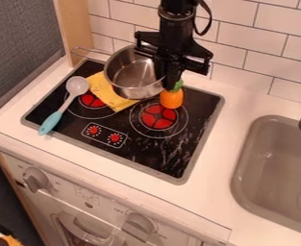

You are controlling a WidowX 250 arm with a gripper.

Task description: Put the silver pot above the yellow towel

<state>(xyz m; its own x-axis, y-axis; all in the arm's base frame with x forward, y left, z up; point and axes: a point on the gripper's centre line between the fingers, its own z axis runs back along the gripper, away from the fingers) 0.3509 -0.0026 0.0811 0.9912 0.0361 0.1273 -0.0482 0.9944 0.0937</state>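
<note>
Your end effector [168, 77] is at the right side of the pot [136, 90], across its rim in the view; it is set nearly closed, but you can't tell whether it has hold of the pot. The pot overlaps the upper right part of the yellow towel [104, 92] on the stove [149, 156]. Your spoon [62, 104] lies left of the towel, and the orange toy [172, 99] is just right of the pot.

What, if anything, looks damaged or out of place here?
Pale, uneven streaks mark the near right part of the black stovetop, odd against its otherwise dark surface; they may be scuffs, smears or glare.
</note>
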